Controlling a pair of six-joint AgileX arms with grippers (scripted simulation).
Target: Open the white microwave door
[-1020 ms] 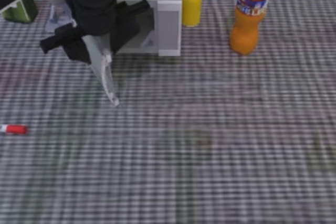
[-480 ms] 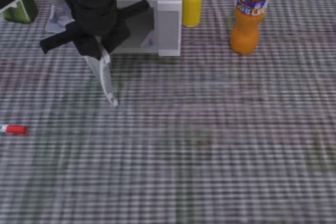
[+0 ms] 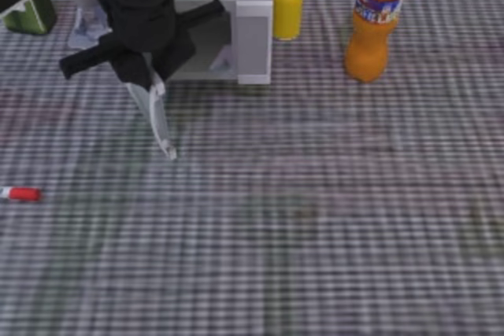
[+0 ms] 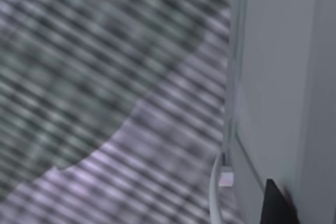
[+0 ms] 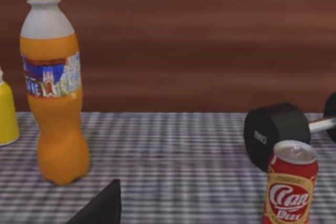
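door [image 3: 156, 116] swung out from microwave [image 3: 236, 5]; light, stiff, hinged panel, best held at free edge. left gripper [image 3: 150, 84] over it, grip state unclear.

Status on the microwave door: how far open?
Mostly done: the microwave door is swung well out from the white microwave, leaving the cavity open to view. The left gripper is at the door's free edge. Left: at most a little more swing, then withdraw.
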